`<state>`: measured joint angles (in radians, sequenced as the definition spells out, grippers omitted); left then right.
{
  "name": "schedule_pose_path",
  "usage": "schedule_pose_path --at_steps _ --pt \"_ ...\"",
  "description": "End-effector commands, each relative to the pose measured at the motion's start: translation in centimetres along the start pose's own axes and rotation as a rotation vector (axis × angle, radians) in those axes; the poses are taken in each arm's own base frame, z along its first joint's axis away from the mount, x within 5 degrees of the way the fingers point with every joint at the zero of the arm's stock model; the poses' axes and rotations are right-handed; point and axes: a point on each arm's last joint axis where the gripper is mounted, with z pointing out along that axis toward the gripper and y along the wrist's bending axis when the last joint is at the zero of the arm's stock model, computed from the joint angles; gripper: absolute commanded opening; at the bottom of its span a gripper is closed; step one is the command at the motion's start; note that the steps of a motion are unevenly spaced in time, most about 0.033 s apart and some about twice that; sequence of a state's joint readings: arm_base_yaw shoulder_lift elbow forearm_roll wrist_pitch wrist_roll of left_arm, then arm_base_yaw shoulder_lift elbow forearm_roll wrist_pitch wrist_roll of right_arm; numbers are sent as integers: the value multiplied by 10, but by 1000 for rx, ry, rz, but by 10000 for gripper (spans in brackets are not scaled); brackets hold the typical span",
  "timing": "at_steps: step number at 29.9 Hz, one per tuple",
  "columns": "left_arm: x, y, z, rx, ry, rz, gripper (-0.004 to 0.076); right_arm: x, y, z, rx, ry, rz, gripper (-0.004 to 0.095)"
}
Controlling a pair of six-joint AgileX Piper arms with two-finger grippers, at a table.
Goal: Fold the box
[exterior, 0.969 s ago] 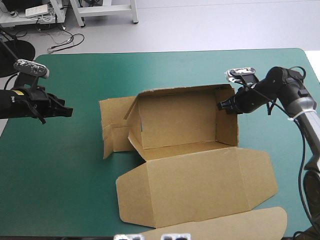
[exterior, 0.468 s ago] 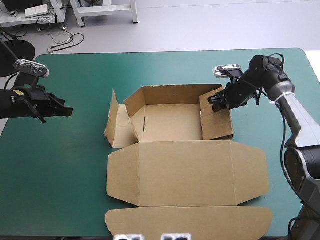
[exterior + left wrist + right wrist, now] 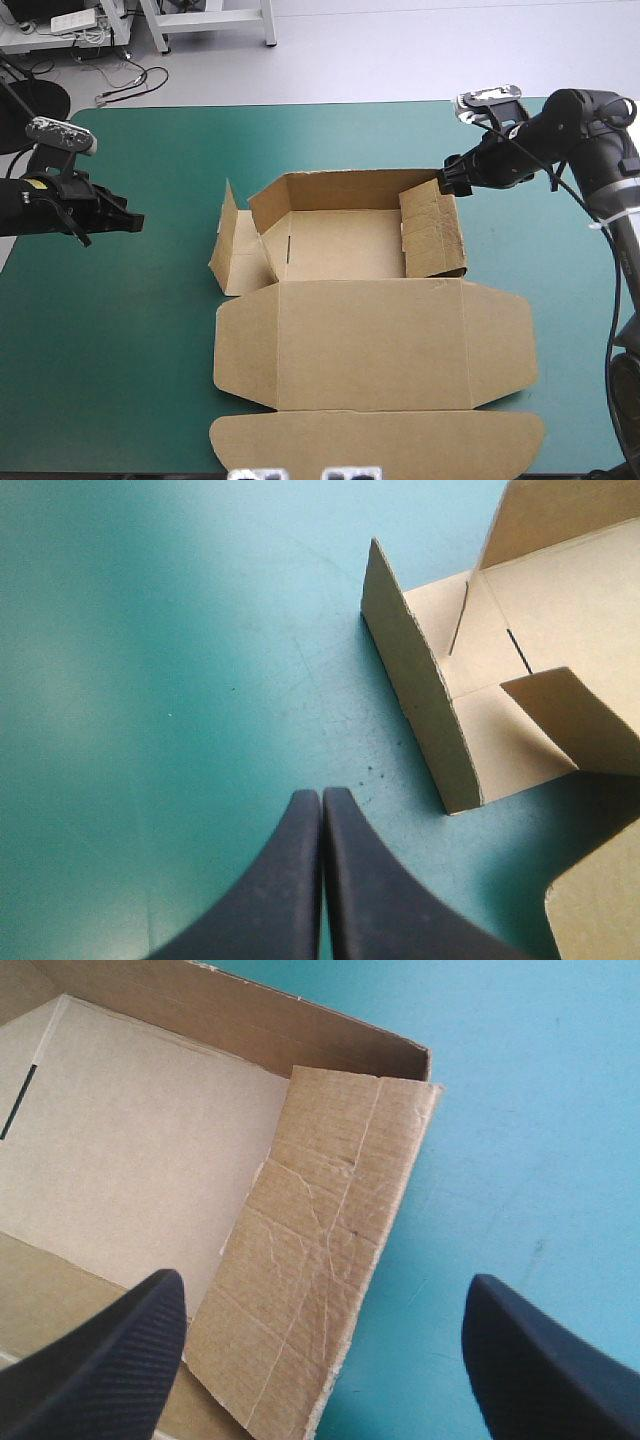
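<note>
The box (image 3: 340, 250) sits mid-table as an open tray, its lid (image 3: 370, 345) flat toward the near edge of the table (image 3: 140, 340). The right gripper (image 3: 452, 182) hovers at the box's far right corner, fingers spread wide, with the creased right wall (image 3: 432, 235) ahead between them. The left gripper (image 3: 135, 223), fingers pressed together, hangs over open teal-green cover (image 3: 130, 300), well apart from the upright left flap (image 3: 227, 225).

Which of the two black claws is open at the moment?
The right gripper, by the creased right-hand wall of the box: its fingers stand wide apart. The left gripper, off over the teal-green cover, has its fingers pressed together.
</note>
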<state>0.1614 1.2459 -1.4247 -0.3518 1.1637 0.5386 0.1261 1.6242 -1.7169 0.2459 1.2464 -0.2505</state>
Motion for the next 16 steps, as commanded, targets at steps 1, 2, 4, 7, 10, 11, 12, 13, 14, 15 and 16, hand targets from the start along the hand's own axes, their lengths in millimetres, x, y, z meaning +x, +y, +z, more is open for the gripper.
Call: schedule_pose_path --at_steps 1,2,4,7,10,11,12,13,14,15,16 --pt "-9 -2 -13 -25 -91 0 -10 -1 5 -24 21 -59 -13 714" --pt "-9 -2 -13 -23 -89 0 -10 -1 4 -20 20 -48 -8 714" --pt "-9 -2 -13 -20 -87 -1 -10 1 2 -9 11 -15 5 714" --pt "-9 -2 -13 -20 -87 -1 -10 8 -4 20 -1 73 34 714" --pt "-9 -2 -13 -20 -87 -1 -10 17 -9 53 -33 173 83 714" --pt "-9 -2 -13 -20 -87 -3 -10 20 -10 62 -48 200 97 714" --pt "-9 -2 -13 -20 -87 -3 -10 23 -10 72 -69 226 113 714" --pt "-9 -2 -13 -20 -87 -3 -10 25 -9 82 -90 249 120 713" --pt "-9 -3 -13 -18 -88 -4 -10 25 -9 88 -106 261 128 710" --pt "-9 -3 -13 -16 -89 -5 -10 25 -10 96 -123 277 140 697" --pt "-9 -3 -13 -14 -90 -6 -10 26 -9 102 -141 288 153 675"
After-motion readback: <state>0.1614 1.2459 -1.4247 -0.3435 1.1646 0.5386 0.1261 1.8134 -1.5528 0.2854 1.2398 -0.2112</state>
